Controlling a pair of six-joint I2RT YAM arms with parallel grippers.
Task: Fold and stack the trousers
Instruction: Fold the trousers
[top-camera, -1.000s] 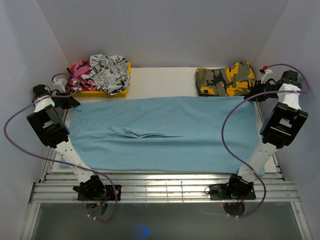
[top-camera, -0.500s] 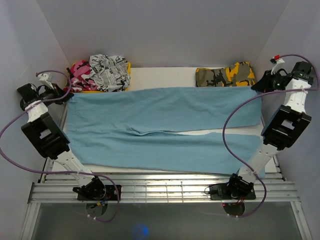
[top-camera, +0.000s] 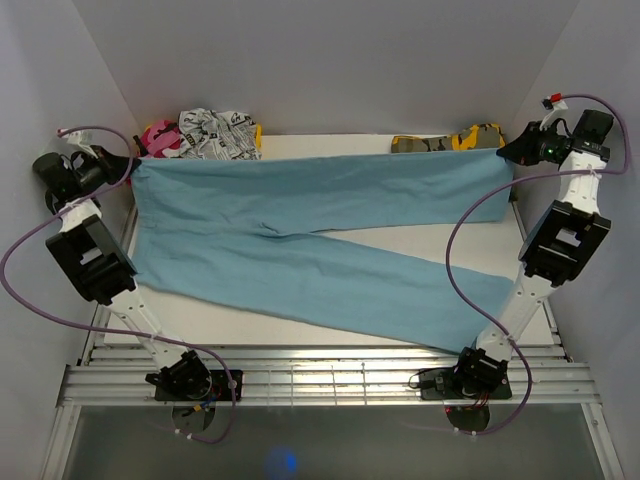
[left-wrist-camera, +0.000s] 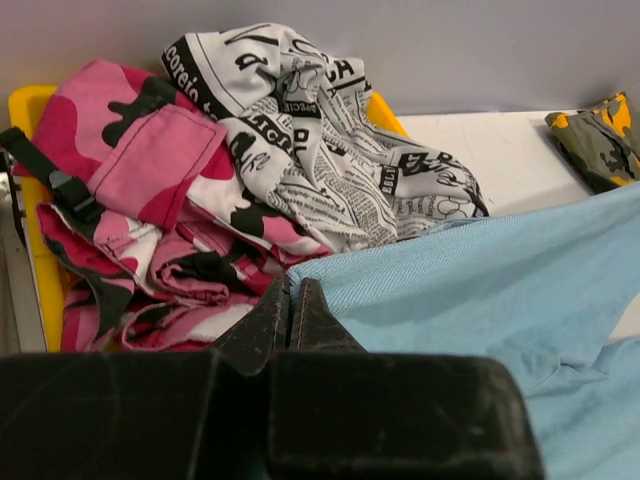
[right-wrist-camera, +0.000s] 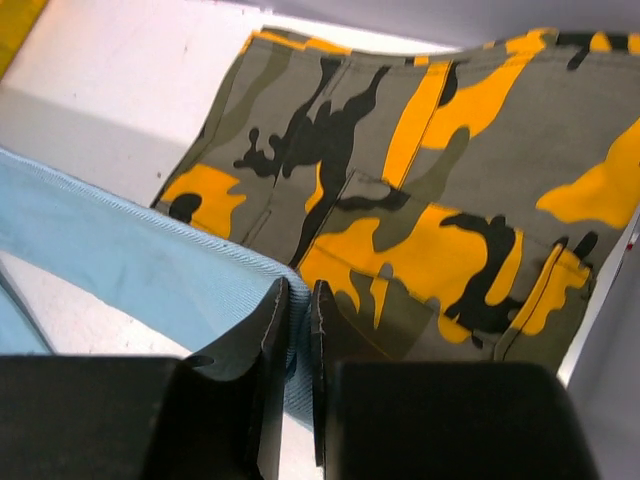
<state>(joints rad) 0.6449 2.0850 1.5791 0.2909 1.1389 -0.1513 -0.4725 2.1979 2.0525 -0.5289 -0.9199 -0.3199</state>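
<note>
The light-blue trousers (top-camera: 300, 210) hang stretched across the table. The upper leg is lifted taut between both grippers. The lower leg slants down to the front right. My left gripper (top-camera: 130, 163) is shut on the trousers' far left corner, shown in the left wrist view (left-wrist-camera: 291, 288) with the cloth (left-wrist-camera: 480, 280) to its right. My right gripper (top-camera: 507, 152) is shut on the upper leg's far right end, and the right wrist view (right-wrist-camera: 297, 295) shows the cloth (right-wrist-camera: 130, 255) pinched between the fingers.
A yellow bin (top-camera: 252, 135) with pink camouflage (left-wrist-camera: 130, 170) and newsprint-pattern clothes (top-camera: 215, 132) stands at the back left. A folded yellow-and-grey camouflage garment (top-camera: 470, 138) lies at the back right. White walls close in on both sides.
Both grippers have risen and moved back and outward, lifting the upper leg off the table. The trousers have opened out, with the lower leg now slanting toward the front right.
</note>
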